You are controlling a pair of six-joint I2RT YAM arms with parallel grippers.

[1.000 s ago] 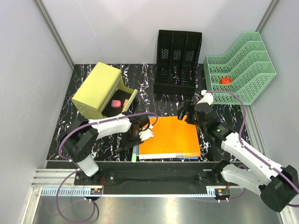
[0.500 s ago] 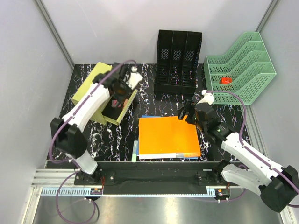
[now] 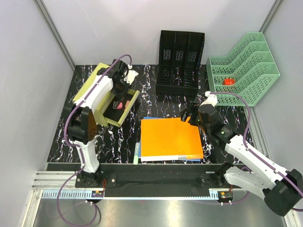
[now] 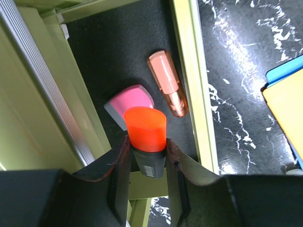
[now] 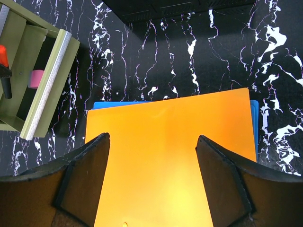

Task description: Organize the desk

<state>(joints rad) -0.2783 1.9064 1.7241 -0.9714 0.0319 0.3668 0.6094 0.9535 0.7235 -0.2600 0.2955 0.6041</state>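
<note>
The desk (image 3: 113, 142) is black with white veins. My left gripper (image 4: 146, 151) is shut on a dark marker with an orange cap (image 4: 145, 128) and holds it over the open drawer (image 4: 187, 71) of a yellow-green box (image 3: 92, 80). A pink eraser (image 4: 130, 98) and a peach tube (image 4: 166, 80) lie in the drawer. In the top view the left gripper (image 3: 121, 93) is above the drawer (image 3: 129, 109). My right gripper (image 5: 153, 142) is open and empty above an orange folder (image 5: 156, 118), near its far edge (image 3: 170, 137).
A blue folder (image 5: 113, 104) lies under the orange one. A green pen (image 3: 136, 152) lies by the folders' left edge. A black mesh file holder (image 3: 180, 61) stands at the back. A green tiered tray (image 3: 244, 71) at the back right holds a red thing (image 3: 229, 81).
My left arm has swung from the folder's left edge up and back to the drawer, with the marker in its jaws. The right arm has barely moved.
</note>
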